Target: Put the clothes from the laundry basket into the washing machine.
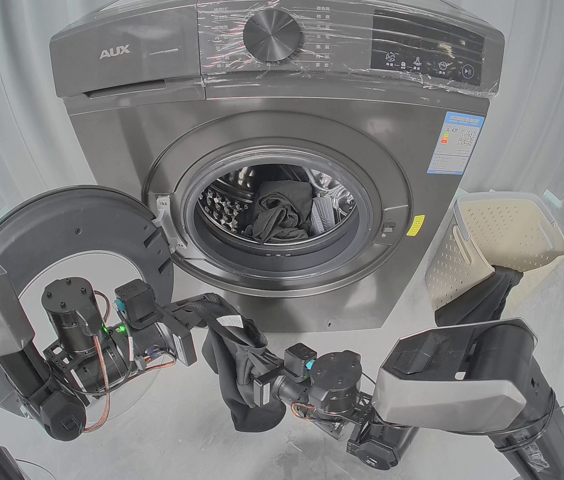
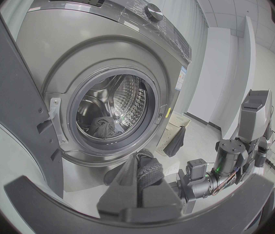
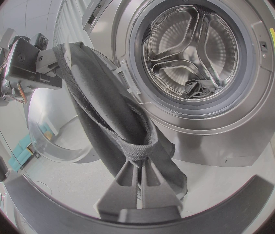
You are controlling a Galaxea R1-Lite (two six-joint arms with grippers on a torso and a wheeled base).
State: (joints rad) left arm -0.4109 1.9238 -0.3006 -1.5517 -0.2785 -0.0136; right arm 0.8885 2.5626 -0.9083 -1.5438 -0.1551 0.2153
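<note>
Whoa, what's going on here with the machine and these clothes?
A robot is loading laundry. Its left end effector and right end effector are both shut on a black fabric garment, held between them before the grey front-loading washing machine, whose round door stands open. Dark clothes lie in the drum. Another dark garment hangs over the rim of the cream perforated laundry basket.
</note>
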